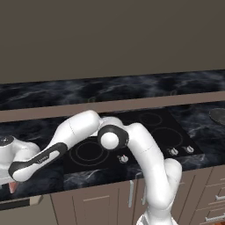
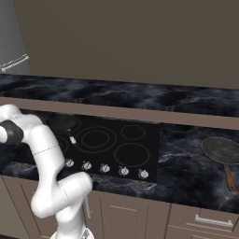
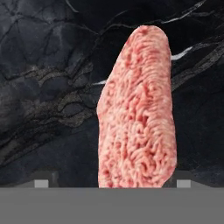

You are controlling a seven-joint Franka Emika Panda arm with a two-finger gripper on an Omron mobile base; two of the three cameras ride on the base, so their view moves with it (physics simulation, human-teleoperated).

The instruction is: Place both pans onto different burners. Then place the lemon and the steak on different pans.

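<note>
The pinkish-red steak point(image 3: 138, 109) lies on the dark marble counter left of the cooktop, and a sliver of it shows under the hand at the far left point(image 1: 13, 187). My gripper point(image 3: 112, 183) is open and low over it, one fingertip point(image 3: 41, 183) on each side. The small black pan point(image 2: 63, 123) rests on the cooktop's back left burner. The wider grey pan point(image 2: 220, 148) with its brown handle sits on the counter right of the cooktop, also seen at the picture's edge point(image 1: 217, 115). Bare burners point(image 2: 95, 138) ring the glass. The lemon is out of view.
Silver knobs point(image 2: 105, 168) line the cooktop's front edge. A raised brown ledge point(image 2: 140, 113) runs behind the counter. A grey appliance with a bar handle point(image 2: 14, 63) stands at the far left. My arm point(image 1: 79, 132) stretches leftward over the cooktop's left side.
</note>
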